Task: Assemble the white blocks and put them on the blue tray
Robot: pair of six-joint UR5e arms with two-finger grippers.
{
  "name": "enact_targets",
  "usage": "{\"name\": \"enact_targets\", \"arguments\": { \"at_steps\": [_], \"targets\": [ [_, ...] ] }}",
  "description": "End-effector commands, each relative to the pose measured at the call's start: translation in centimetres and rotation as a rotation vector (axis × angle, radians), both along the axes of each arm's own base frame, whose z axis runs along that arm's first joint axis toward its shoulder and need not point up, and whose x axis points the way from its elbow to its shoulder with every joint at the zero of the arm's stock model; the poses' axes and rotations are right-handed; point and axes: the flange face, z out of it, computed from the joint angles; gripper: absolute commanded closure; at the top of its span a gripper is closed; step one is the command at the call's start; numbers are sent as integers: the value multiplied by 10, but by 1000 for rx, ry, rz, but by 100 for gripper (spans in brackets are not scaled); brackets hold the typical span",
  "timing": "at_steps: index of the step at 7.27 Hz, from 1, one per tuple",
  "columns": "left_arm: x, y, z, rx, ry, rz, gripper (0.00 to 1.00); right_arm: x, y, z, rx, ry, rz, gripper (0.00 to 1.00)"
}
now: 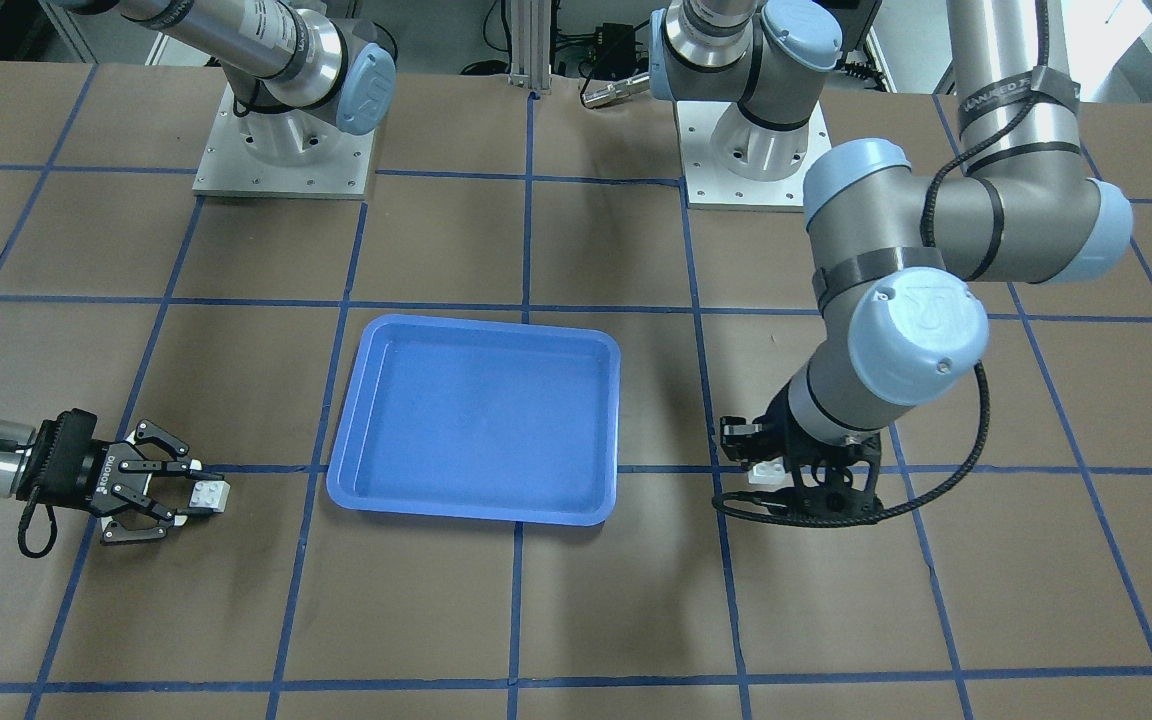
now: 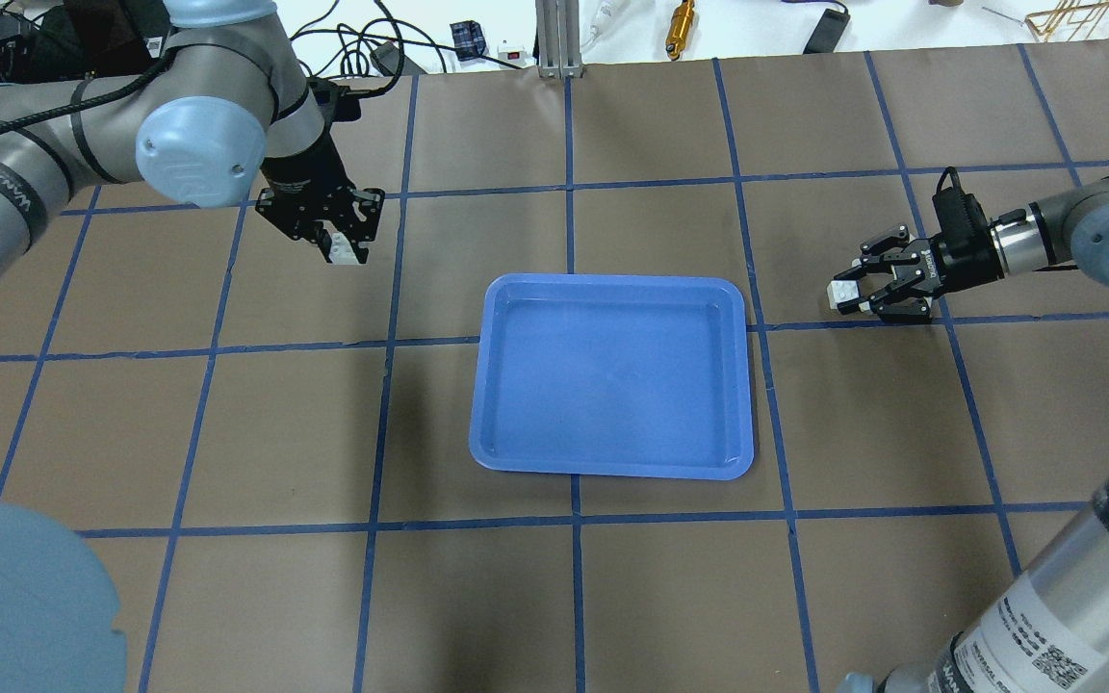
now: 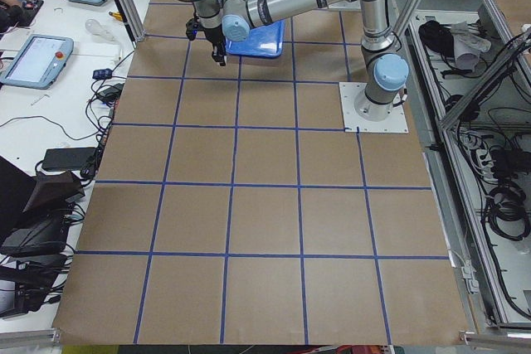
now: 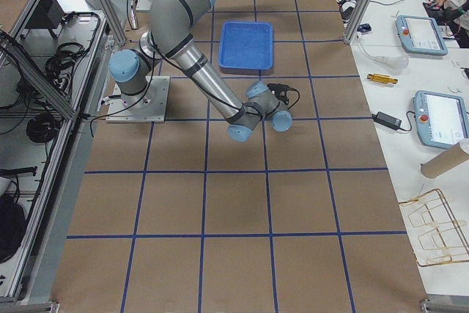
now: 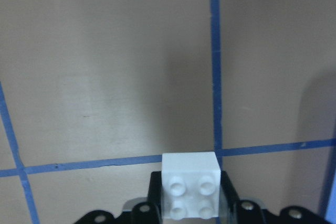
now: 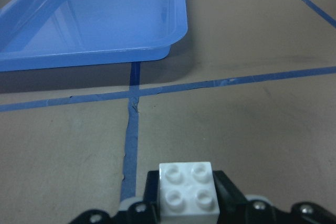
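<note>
The blue tray (image 1: 476, 420) lies empty in the middle of the table, and shows in the overhead view (image 2: 612, 375). My left gripper (image 2: 335, 239) points down beyond the tray's far left corner, shut on a white block (image 2: 347, 252); the left wrist view shows this block (image 5: 190, 184) studs up between the fingers, above a blue tape line. My right gripper (image 2: 853, 295) lies low and level, right of the tray, closing on the other white block (image 2: 842, 293). That block (image 6: 189, 190) sits between the fingers in the right wrist view, facing the tray (image 6: 94, 19).
The table is brown paper with a grid of blue tape lines (image 2: 574, 188). Both arm bases (image 1: 281, 140) stand at the robot's edge. Cables and small tools (image 2: 680, 24) lie past the far edge. Tablets (image 4: 429, 34) rest on a side bench.
</note>
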Motion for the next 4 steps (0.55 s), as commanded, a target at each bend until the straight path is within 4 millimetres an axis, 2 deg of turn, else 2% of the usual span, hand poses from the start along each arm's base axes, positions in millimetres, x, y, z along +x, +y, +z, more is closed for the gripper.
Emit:
{"name": "enact_targets", "arguments": {
  "at_steps": [1, 2, 3, 4],
  "targets": [
    [-104, 35, 3, -11, -10, 4, 100, -1, -2, 2, -17, 11, -2, 94],
    [-139, 50, -6, -4, -11, -5, 100, 0, -3, 12, -29, 13, -8, 97],
    [-160, 59, -15, 17, 15, -15, 100, 2, -2, 34, -49, 27, -4, 99],
    [-174, 65, -24, 30, 10, 11, 100, 19, 2, 55, -51, 34, 22, 100]
  ]
}}
